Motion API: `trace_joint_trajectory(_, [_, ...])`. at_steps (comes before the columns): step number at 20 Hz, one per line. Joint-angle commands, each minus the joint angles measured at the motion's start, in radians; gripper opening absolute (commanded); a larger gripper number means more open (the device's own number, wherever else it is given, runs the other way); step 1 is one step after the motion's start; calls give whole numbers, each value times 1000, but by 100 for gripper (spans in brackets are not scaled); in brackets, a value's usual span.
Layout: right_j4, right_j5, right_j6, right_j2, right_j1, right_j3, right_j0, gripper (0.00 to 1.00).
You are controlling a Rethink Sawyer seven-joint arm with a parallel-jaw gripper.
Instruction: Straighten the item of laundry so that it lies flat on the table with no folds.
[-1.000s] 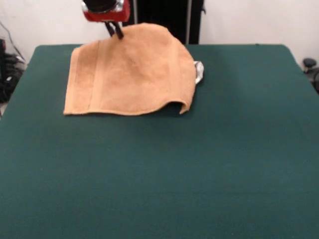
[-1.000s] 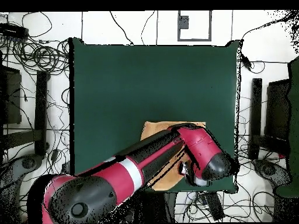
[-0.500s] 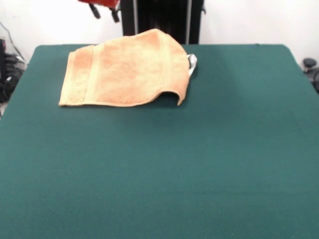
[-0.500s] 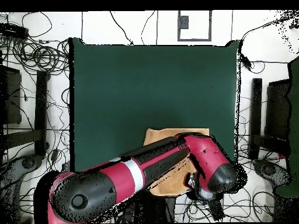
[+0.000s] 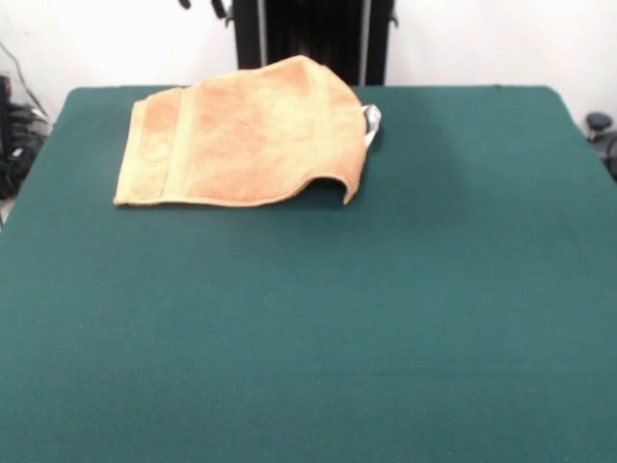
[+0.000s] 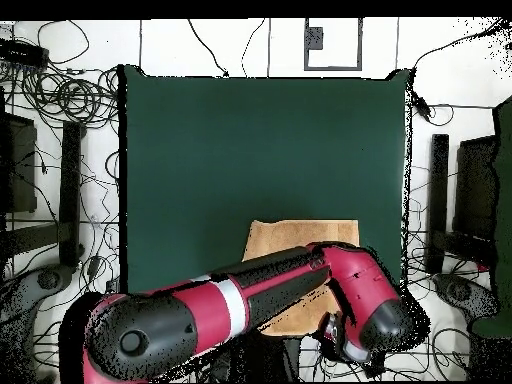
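Golden-tan terry towel (image 5: 241,135) lying on dark green bench (image 5: 318,328), in the far left part in front view, close to the far edge. Not flat: right side humped and rounded, near right corner curled up off the felt with shadow beneath; left side flatter, woven border bands running front to back near the left edge. Small white tag (image 5: 370,123) poking out at the towel's right edge. End effector (image 5: 203,6) showing only as dark tips at the top edge of front view, above and behind the towel's far edge, apart from the cloth and holding nothing; two tips visibly separated, so spread. In overhead view, red and black arm (image 6: 230,305) crossing the lower part of the picture, covering the towel's middle; tan cloth visible on both sides of the arm, toward the bench's middle and by the bench (image 6: 260,150) edge nearest the robot base. Wrist head at the bench's bottom edge. Rest of green surface bare.
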Motion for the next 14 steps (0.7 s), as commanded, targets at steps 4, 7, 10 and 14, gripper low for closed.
trace_joint_trajectory(4, [452,336,-425,207,-277,109,-128,100])
trace_joint_trajectory(7, [635,328,-731,269,-335,152,-214,100])
trace_joint_trajectory(10, [706,296,-842,275,-342,158,-242,100])
trace_joint_trajectory(14, [800,252,-1014,268,-366,167,-271,100])
